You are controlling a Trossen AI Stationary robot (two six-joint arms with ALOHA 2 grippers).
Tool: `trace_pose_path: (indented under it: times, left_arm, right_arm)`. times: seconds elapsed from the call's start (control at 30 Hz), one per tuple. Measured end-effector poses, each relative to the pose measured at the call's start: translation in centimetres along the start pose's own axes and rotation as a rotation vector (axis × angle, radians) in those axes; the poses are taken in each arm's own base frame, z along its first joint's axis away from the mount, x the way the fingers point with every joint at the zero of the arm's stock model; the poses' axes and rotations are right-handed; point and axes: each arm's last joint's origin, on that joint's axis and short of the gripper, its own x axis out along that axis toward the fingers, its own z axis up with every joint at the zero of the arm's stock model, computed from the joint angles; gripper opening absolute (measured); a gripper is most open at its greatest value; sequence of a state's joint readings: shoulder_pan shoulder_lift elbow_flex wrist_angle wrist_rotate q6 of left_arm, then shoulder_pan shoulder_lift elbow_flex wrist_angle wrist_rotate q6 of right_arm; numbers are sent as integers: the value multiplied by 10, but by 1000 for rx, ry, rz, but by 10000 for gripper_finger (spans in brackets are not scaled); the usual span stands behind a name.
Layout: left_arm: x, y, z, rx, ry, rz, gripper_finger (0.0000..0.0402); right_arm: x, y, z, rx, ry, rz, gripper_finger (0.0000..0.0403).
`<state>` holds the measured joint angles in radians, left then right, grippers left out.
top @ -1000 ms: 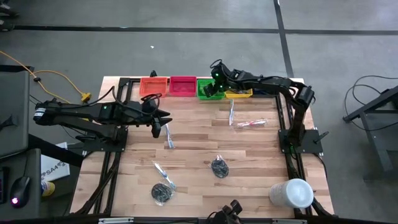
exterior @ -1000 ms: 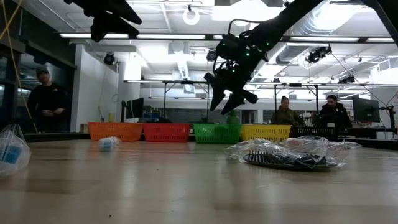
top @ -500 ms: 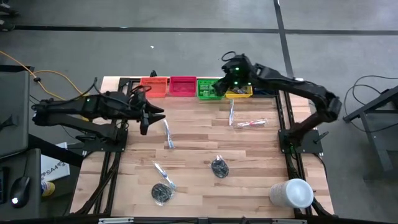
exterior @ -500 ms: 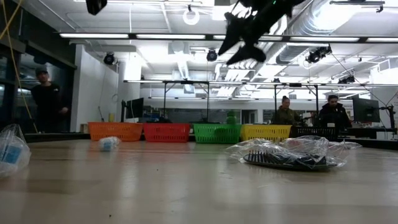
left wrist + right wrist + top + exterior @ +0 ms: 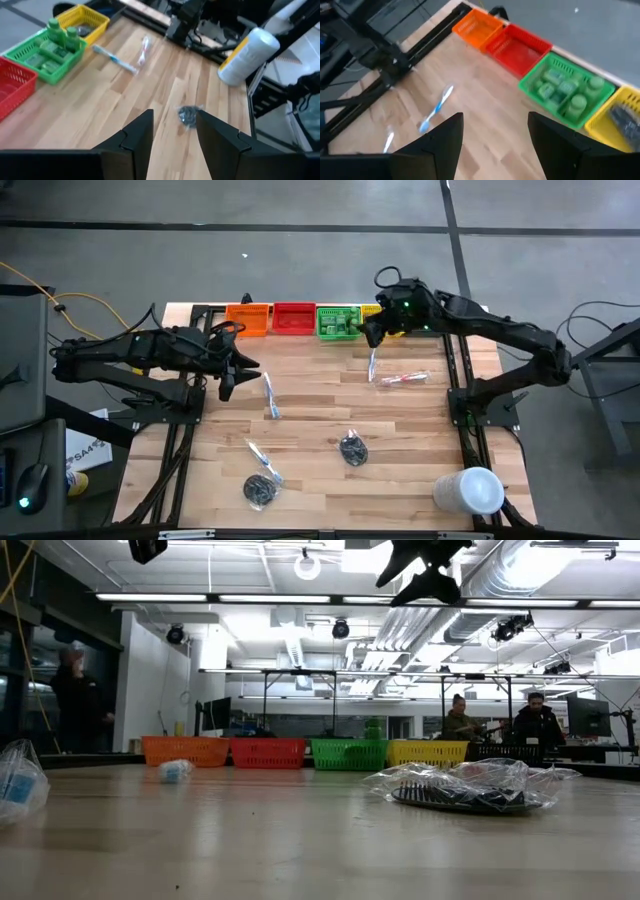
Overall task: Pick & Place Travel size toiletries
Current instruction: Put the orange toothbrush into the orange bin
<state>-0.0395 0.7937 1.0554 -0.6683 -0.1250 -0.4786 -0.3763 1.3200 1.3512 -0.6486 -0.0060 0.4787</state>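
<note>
Toothbrush (image 5: 270, 395) lengthwise toward bins (image 5: 292, 319)

My desk (image 5: 320, 420) is a pale wood-plank top on a dark frame, filling the middle of the high view. Along its upper edge stand five bins in a row: orange bin (image 5: 249, 317), red bin (image 5: 294, 317), green bin (image 5: 337, 321), yellow bin (image 5: 388, 330), black bin. Two wrapped toothbrushes (image 5: 372, 363) lie right of centre, another (image 5: 269, 395) left of centre, one (image 5: 262, 459) lower left. Dark bundles (image 5: 352, 448) sit centre and lower left (image 5: 260, 490). A white cylinder (image 5: 467, 490) lies at lower right.
</note>
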Motion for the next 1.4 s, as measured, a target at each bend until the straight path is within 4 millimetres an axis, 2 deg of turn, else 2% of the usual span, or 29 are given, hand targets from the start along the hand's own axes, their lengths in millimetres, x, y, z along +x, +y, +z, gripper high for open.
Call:
trace_pose_path:
  times: [0.5,0.8,0.93,1.1,1.27,1.4]
  left_arm:
    - [-4,0,-3,30,30,-33,149]
    - [-4,3,-8,36,85,-8,149]
    - [-4,4,-9,43,99,-4,149]
    - [-5,7,-14,37,148,39,149]
    - [-5,8,-15,45,155,62,149]
    - [-5,8,-15,21,153,64,149]
  right_arm:
    - [-11,14,-32,56,232,-14,217]
    - [-16,15,-47,250,395,-47,217]
    - [-19,13,-54,203,432,-121,217]
    - [-23,2,-71,211,508,-341,217]
    - [-13,-13,-95,332,595,-479,217]
    - [1,-22,-114,343,666,-514,217]
